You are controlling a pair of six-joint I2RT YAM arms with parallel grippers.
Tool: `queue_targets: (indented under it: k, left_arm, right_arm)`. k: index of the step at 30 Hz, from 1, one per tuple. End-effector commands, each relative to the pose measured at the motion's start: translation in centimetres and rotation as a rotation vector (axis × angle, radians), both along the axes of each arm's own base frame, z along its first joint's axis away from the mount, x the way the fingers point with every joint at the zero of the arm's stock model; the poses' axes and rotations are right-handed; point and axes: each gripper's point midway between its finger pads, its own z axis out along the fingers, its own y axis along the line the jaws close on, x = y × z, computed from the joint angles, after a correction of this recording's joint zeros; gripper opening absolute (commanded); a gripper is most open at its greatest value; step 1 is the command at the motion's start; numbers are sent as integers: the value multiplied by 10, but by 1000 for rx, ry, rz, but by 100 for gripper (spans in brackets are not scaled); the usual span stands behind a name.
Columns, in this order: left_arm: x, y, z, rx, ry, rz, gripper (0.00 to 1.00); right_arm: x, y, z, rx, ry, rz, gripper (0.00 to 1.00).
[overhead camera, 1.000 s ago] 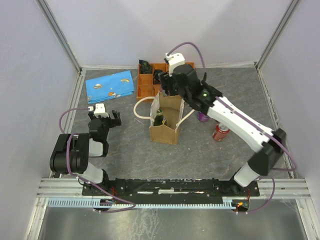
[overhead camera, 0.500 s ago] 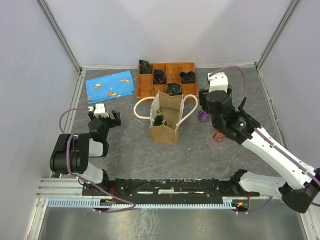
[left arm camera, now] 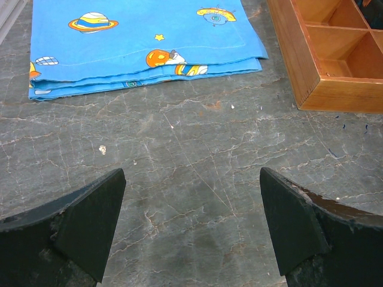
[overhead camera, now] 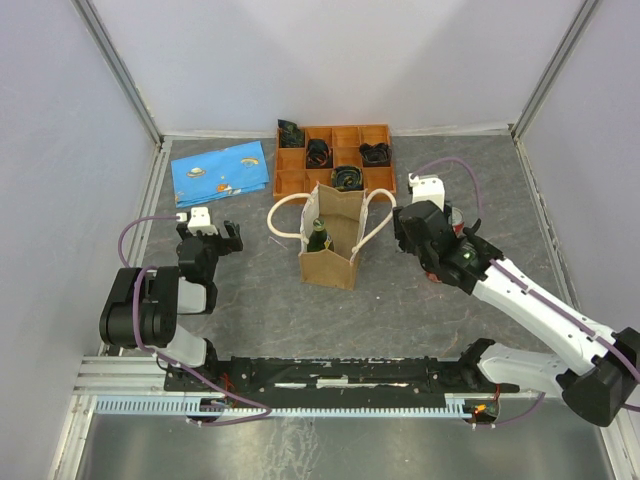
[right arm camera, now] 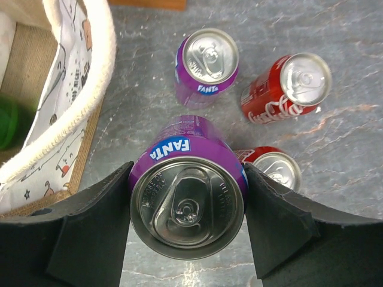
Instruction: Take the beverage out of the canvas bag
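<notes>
The purple Fanta can [right arm camera: 187,191] is out of the canvas bag [overhead camera: 330,262] and sits squarely between the two black fingers [right arm camera: 96,215] of the right gripper [right arm camera: 188,174]; the fingers press on its left and right sides, so the gripper is pinching the can, held upright with its silver top facing the wrist camera; whether its base touches the table [overhead camera: 250,290] I can't tell. From above, the can itself is hidden under the gripper.

The bag is just beside the held can, on the gripper's left; its cream rope handle [right arm camera: 99,66] and printed lining curve past the left finger, close to it but apart from the can; a green bottle [overhead camera: 318,237] stands inside the bag, its neck showing at the open top.

Beyond the held can, three more cans stand on the table: a second purple Fanta can [right arm camera: 206,63], a red Coca-Cola can [right arm camera: 287,89] beside it, and another red can [right arm camera: 272,167] partly hidden behind the right finger.

Behind the bag is an orange-brown compartment tray [overhead camera: 380,160] with dark items in several cells; a blue cloth [overhead camera: 222,170] with planet prints lies flat to its left.

The left gripper [left arm camera: 191,174] hangs over bare table well apart from the bag, fingers spread wide, nothing between them.
</notes>
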Motion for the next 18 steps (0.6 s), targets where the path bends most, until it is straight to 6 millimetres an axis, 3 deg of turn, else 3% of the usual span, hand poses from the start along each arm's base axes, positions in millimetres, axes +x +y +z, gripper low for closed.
queue_targets:
  k: [1, 6, 18]
  left_arm:
    - [4, 2, 13, 38, -48, 1, 99]
    - [4, 2, 13, 38, -48, 2, 99]
    - [4, 2, 13, 38, -47, 2, 99]
  right_arm:
    - [14, 16, 3, 115, -30, -10, 0]
    - [20, 20, -25, 160, 49, -5, 0]
    - [25, 18, -61, 182, 162, -11, 0]
